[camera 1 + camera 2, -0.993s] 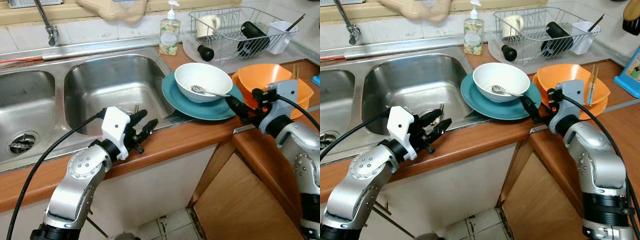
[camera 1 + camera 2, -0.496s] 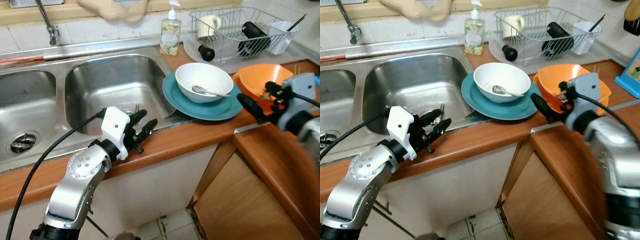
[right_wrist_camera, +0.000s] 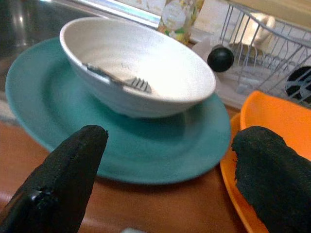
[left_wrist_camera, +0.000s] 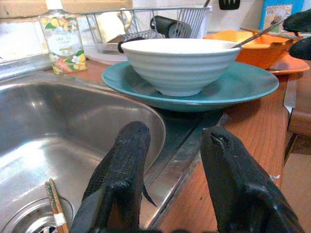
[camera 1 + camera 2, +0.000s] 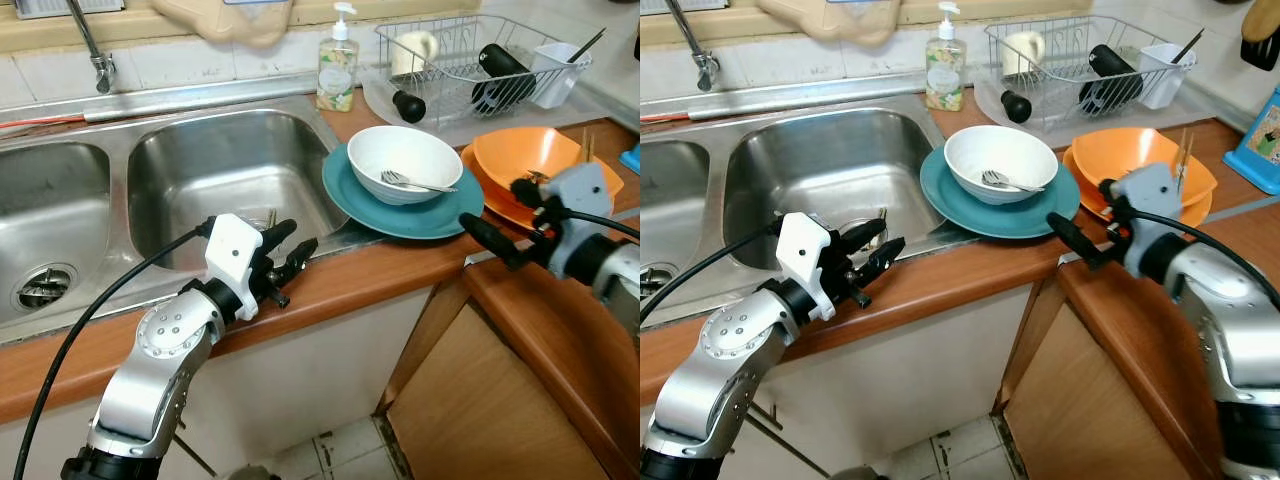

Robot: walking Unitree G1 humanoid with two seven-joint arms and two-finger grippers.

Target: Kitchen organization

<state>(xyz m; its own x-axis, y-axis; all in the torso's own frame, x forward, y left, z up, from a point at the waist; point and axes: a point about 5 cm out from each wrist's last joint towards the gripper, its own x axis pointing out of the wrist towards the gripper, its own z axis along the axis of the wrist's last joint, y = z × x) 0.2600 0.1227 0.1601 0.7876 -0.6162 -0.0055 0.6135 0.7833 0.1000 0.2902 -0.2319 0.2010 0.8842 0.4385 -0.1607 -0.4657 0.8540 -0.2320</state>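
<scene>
White bowl (image 5: 404, 161) with fork (image 5: 412, 183) sits on teal plate (image 5: 440, 215), at surface edge beside sink (image 5: 215, 170). Right gripper (image 5: 497, 232) is at plate rim, fingers spread, empty; approach likely being re-lined. Left gripper (image 5: 288, 253) unchanged at sink edge, fingers spread.

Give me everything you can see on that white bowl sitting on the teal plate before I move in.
The white bowl is round and deep with faint ribbing on its outer wall, and looks ceramic. It stands upright on the middle of the teal plate, at the counter's edge beside the right sink basin. A metal fork lies inside, tines down in the bowl, handle leaning on the rim toward the orange bowl. Otherwise it looks empty. The right gripper, jaws open, is near it without touching.
</scene>
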